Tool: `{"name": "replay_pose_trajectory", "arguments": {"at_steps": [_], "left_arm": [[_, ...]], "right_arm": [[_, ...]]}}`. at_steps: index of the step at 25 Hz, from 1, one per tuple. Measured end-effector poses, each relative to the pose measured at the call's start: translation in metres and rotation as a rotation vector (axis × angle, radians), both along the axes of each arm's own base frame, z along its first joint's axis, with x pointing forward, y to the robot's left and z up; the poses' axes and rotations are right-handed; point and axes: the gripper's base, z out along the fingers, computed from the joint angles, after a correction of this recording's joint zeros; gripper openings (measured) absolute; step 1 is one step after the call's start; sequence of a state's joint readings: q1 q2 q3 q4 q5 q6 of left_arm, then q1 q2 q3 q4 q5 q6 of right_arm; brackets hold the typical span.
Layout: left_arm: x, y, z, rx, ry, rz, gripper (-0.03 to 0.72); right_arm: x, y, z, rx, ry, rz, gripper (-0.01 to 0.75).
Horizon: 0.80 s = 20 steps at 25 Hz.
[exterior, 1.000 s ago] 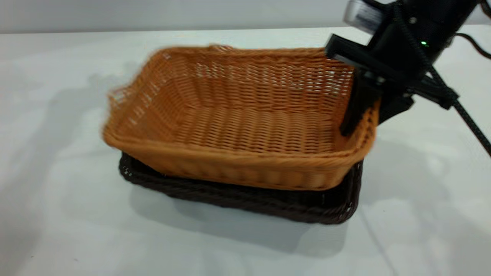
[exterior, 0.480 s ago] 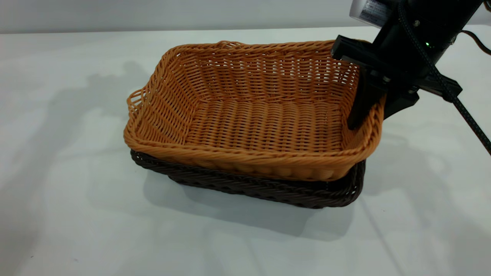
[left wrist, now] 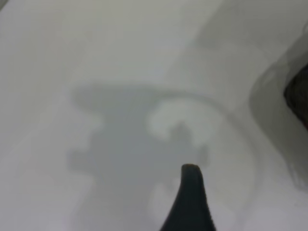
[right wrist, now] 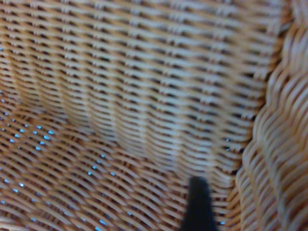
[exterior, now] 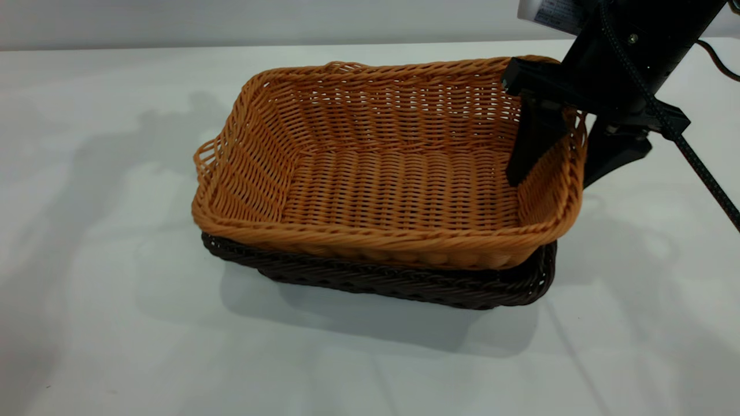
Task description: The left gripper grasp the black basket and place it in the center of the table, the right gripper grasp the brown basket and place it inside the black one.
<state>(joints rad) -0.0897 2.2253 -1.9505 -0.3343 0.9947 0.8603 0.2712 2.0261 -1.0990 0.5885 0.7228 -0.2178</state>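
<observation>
We see a large, flat, plain white-grey table (exterior: 115,323), and directly on it, near its middle, lies the rectangular, shallow, very dark brown-black woven wicker basket (exterior: 404,283), sitting flat.

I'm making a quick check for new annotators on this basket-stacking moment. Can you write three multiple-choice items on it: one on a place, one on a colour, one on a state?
1. Where is the brown basket?
A. beside the black basket
B. nested in the black basket
C. under it

2. What colour is the lower basket?
A. white
B. orange-tan
C. very dark brown-black

3. How does the right hand stand?
A. astride the brown basket's right wall
B. parked clear of both baskets
C. carrying the black basket

Answers:
1 B, dark rim shows beneath the tan one.
2 C, seen along its front rim.
3 A, one finger inside, one outside.
</observation>
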Motion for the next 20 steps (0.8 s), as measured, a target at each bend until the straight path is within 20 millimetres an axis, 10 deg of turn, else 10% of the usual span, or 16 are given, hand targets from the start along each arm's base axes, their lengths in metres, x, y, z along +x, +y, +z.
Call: {"name": "replay_pose_trajectory", "arguments": {"at_steps": [9,20], "left_arm": [[0.002,-0.007,0.013,-0.112,-0.033,0.094,0.537],[-0.044,-0.002,0.141,-0.180,-0.291,0.147,0.537]], "right_arm": [[0.003,-0.003,0.027,-0.021,-0.121,0.027,0.665],[-0.032,-0.021,0.170,-0.012,-0.525,0.044,0.644]]}}
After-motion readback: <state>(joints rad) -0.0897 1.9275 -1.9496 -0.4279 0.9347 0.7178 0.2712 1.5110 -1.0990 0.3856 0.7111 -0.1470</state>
